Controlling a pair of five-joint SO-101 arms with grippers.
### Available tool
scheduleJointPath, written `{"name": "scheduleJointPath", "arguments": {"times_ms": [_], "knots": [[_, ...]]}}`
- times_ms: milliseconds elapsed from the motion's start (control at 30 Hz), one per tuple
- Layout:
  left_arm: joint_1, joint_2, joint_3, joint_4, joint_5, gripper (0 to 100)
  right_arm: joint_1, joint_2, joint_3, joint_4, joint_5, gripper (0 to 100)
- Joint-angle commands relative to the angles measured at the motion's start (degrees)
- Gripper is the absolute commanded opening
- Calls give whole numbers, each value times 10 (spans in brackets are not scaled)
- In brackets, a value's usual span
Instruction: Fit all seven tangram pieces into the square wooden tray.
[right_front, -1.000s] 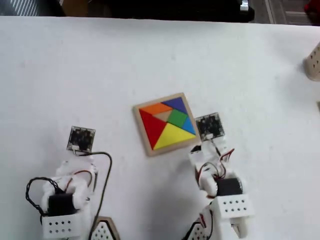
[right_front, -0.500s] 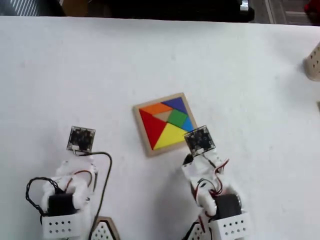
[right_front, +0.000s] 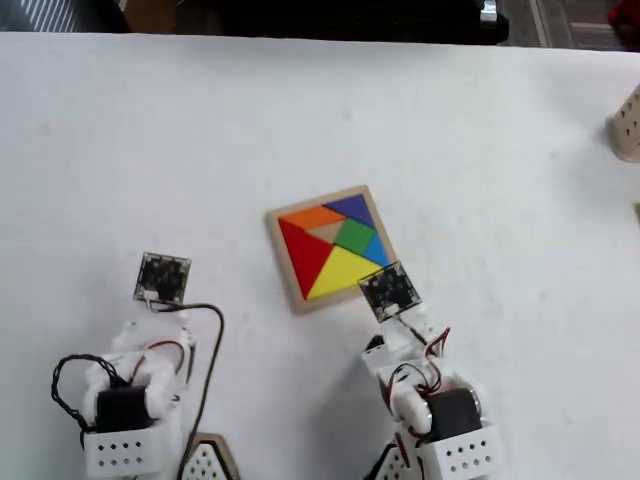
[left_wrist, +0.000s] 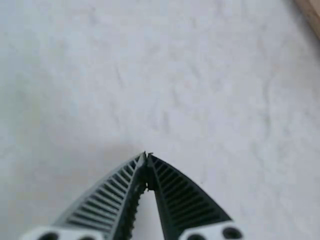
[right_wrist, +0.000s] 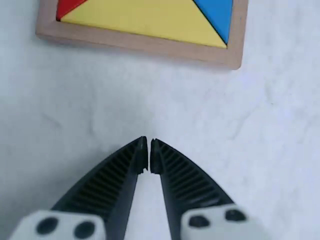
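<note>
The square wooden tray (right_front: 275, 233) lies tilted at the table's middle, with coloured tangram pieces flat inside it: red (right_front: 300, 255), yellow (right_front: 345, 272), orange (right_front: 313, 216), purple (right_front: 352, 207), green (right_front: 355, 235), blue (right_front: 378, 250) and a tan one (right_front: 325, 232). The right arm's wrist board (right_front: 389, 290) overlaps the tray's near right corner. My right gripper (right_wrist: 148, 145) is shut and empty over bare table, a short way from the tray's near rim (right_wrist: 140, 45). The left arm (right_front: 162, 277) stands well left of the tray. My left gripper (left_wrist: 146, 157) is shut on nothing, with a tray corner (left_wrist: 310, 12) far off.
A pale perforated block (right_front: 627, 125) stands at the right table edge. A small wooden-rimmed part (right_front: 207, 458) sits by the left arm's base at the front. White table stretches wide behind and to both sides of the tray.
The right arm has drawn back toward the table's front and a little left, from beside the tray's right rim to its near corner. The left arm and the tray have kept still.
</note>
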Motion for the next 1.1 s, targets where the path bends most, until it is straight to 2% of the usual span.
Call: {"name": "scheduleJointPath", "arguments": {"times_ms": [0, 167, 1067], "knots": [[-6, -4, -3, 4, -12, 24, -6, -6, 3, 6, 2, 19], [-6, -4, -3, 4, -12, 24, 14, -7, 3, 6, 3, 19], [-6, -4, -3, 4, -12, 24, 11, -7, 3, 6, 3, 19]]}}
